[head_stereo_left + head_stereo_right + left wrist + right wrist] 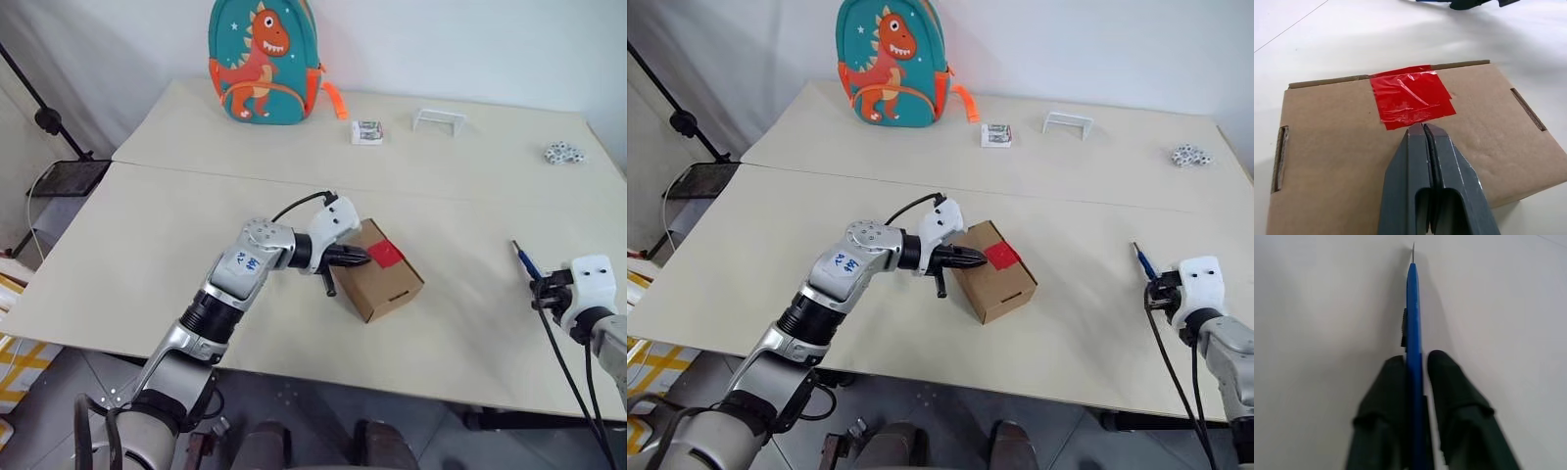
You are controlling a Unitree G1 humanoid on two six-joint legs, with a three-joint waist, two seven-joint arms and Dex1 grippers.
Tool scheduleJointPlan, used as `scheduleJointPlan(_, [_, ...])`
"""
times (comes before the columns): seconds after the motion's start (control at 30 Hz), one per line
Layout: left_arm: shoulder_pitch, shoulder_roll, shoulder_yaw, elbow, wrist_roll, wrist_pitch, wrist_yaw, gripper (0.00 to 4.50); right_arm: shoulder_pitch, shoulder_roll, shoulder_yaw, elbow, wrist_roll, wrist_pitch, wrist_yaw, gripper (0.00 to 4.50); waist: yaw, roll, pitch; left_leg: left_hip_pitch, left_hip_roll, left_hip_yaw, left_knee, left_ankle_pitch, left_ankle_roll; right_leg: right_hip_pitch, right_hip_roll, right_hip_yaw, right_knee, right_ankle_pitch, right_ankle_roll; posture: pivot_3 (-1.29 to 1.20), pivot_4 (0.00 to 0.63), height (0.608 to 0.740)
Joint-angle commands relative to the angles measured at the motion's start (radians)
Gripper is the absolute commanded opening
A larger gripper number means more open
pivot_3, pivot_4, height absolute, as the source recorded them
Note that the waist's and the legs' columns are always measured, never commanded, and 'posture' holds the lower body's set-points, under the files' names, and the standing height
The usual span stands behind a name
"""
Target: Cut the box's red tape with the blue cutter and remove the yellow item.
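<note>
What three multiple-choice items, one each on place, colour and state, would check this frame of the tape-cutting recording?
1. Where does the blue cutter sit?
A. On top of the box
B. Between the right gripper's fingers, out at the table's right side
C. Beside the dinosaur backpack

2. What colour is the tape on the cardboard box?
A. Red
B. Yellow
C. Clear

3. How do the left gripper's fingers stand?
A. Spread wide
B. Shut on the cutter
C. Shut together, tips at the tape's edge

Answers: 1 B, the right wrist view shows the cutter between the two fingers; 2 A, the patch is bright red; 3 C, the left wrist view shows the fingers pressed together.
</note>
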Motion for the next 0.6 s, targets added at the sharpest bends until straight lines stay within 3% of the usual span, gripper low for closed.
scheduleJointPlan(0.03, [0.012, 0.011, -0.018, 0.004, 0.009, 0.016, -0.001, 0.0, 0.027, 0.003, -0.063, -0.029, 0.019, 0.02, 0.08, 2.03, 0.0, 0.0, 0.0, 0.0, 0.0, 0.0, 0.0, 0.0, 0.0, 0.0, 0.0, 0.0, 0.0, 0.0, 0.0, 0.0, 0.15, 0.74])
scheduleJointPlan(0.27, [0.027, 0.026, -0.015, -0.014, 0.006, 0.009, -0.005, 0.0, 0.147, -0.059, -0.268, -0.158, 0.108, 0.058, 0.291, 4.33, 0.001, 0.001, 0.0, 0.0, 0.0, 0.0, -0.001, 0.0, 0.0, 0.0, 0.0, 0.0, 0.0, 0.0, 0.0, 0.0, 0.15, 0.74])
scheduleJointPlan(0.47, [0.026, 0.035, -0.018, -0.012, 0.004, -0.005, -0.017, 0.0, 0.207, -0.15, -0.391, -0.186, 0.208, 0.152, 0.538, 4.47, 0.0, 0.002, 0.0, 0.002, 0.0, 0.002, -0.001, 0.0, 0.0, 0.001, 0.0, 0.001, 0.0, 0.0, 0.0, 0.0, 0.15, 0.74])
scheduleJointPlan(0.6, [0.013, 0.036, -0.014, 0.006, 0.007, -0.021, -0.022, 0.0, 0.215, -0.183, -0.38, -0.205, 0.223, 0.211, 0.625, 4.47, 0.0, 0.002, 0.0, 0.004, 0.0, 0.002, -0.002, 0.0, 0.0, 0.001, 0.0, 0.002, 0.001, 0.0, 0.0, 0.0, 0.15, 0.74])
